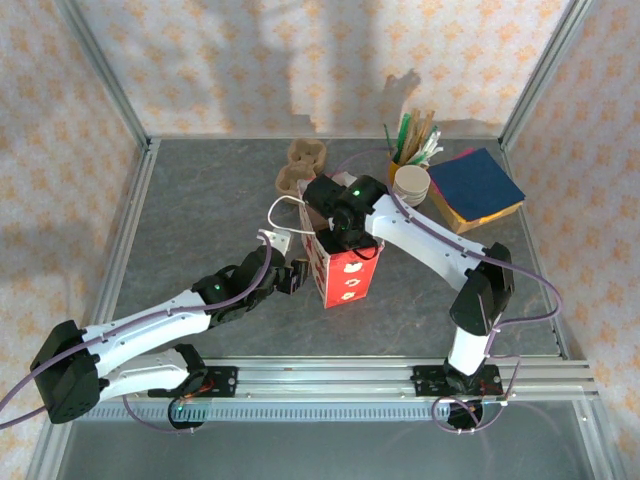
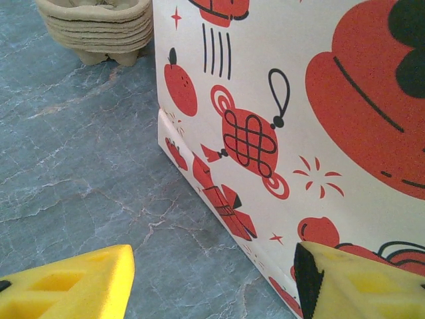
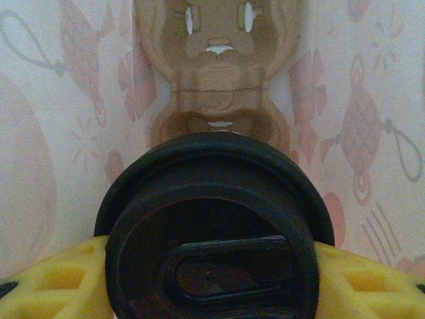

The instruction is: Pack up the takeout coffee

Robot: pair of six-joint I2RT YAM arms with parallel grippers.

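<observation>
Holding coffee (image 3: 212, 226) inside bag (image 2: 265, 100) | we noted right claw (image 3: 212, 286) clamped round it, over carrier (image 3: 219, 73) on bag floor, probably for seating | left claw (image 2: 212, 279) wide beside bag wall, likely steadying.

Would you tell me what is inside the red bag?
A pulp carrier lies deeper inside; nearer, the right gripper holds the lidded coffee, whose lid hides the cup.

No legible text, number or brand mark can be read. The red bag (image 2: 279, 133) carries pictorial print only: a red knot ornament, fruit shapes, sparkle marks and stroke lines on a white panel. The lid of the takeout coffee (image 3: 212, 232) shows a moulded oval, and any lettering there is too dark to read.
</observation>
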